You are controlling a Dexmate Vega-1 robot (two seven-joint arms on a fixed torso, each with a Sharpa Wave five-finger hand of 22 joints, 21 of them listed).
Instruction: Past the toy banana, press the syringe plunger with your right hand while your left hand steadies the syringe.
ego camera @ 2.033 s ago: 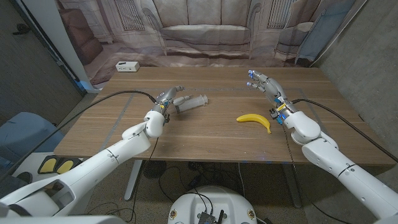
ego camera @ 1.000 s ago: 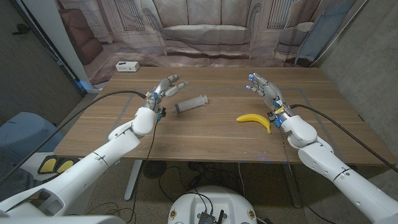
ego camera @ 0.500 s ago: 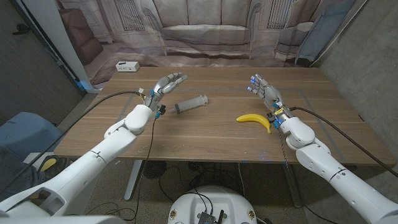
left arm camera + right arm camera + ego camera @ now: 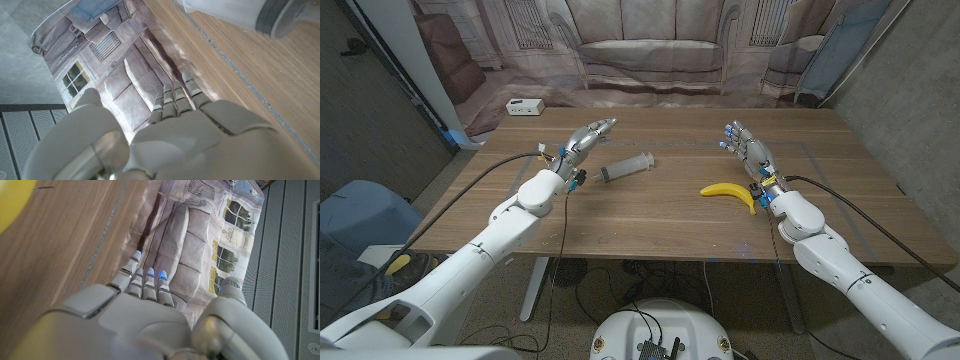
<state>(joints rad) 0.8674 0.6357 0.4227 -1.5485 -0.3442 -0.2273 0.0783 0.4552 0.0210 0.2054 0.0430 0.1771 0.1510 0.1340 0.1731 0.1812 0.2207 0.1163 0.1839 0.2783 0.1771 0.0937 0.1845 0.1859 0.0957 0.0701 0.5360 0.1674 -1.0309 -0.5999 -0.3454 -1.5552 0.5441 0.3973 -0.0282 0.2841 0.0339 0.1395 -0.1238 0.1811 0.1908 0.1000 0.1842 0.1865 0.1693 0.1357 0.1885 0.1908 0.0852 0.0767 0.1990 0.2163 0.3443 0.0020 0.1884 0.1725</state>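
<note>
The syringe (image 4: 625, 166) lies on the wooden table (image 4: 650, 215), just beside the left hand (image 4: 582, 141), which holds nothing, fingers extended; the toy banana (image 4: 730, 193) lies between syringe and right hand (image 4: 746, 150), also released; a white box (image 4: 523, 106), perhaps a power strip, sits near the far-left corner.

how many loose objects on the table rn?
3. A syringe lies left of centre, just right of the left hand. A toy banana lies beside the right hand. A small white box sits at the far left corner. Nothing looks hidden.
</note>
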